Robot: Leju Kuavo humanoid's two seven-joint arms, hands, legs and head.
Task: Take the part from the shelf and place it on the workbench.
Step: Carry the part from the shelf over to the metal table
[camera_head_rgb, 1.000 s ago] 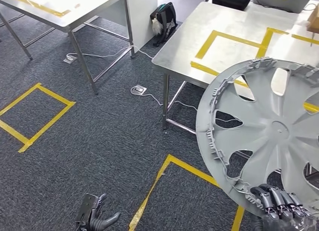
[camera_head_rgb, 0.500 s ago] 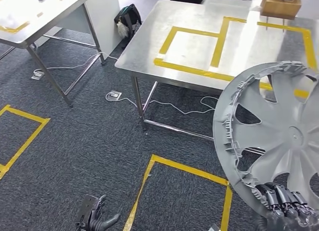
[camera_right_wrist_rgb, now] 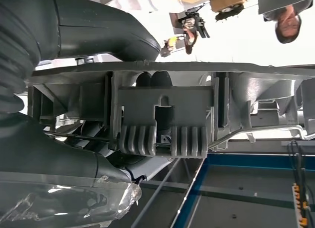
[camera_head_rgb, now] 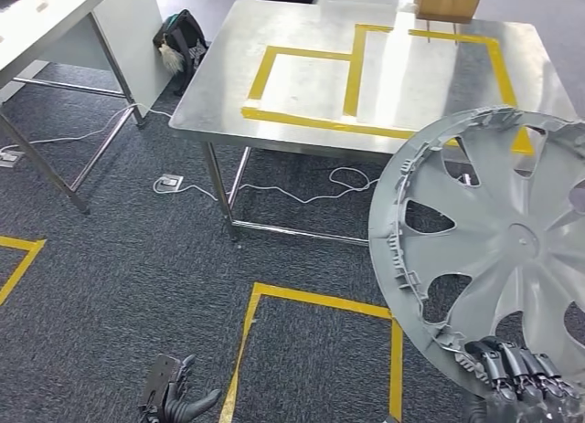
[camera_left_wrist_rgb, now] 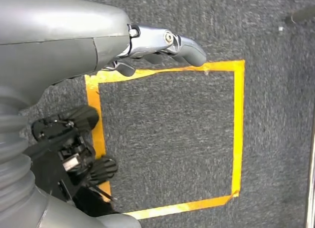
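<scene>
— What have you got, and where is it?

— A grey plastic wheel cover point(camera_head_rgb: 504, 249), held up on edge in front of me. The fingers point(camera_head_rgb: 514, 373) of my right hand point(camera_head_rgb: 524, 386) are curled over its lower rim, clamped on it. From the wrist I see the ribbed clips point(camera_right_wrist_rgb: 163, 139) of its back side, right against my palm.

— Why upright?

— My guess: gripping the rim is the one hold a flat disc offers, and carrying it on edge keeps it off the floor.

— And the other hand?

— My left hand point(camera_head_rgb: 175, 400) hangs low over the carpet, fingers point(camera_left_wrist_rgb: 178, 41) loosely apart, holding nothing.

— The room?

— Dark grey carpet point(camera_head_rgb: 124, 286) with yellow tape squares point(camera_head_rgb: 324, 300). Ahead stands the steel table point(camera_head_rgb: 220, 85) (its top also marked with yellow tape), the cover not yet over it. Cables trail beneath.
</scene>
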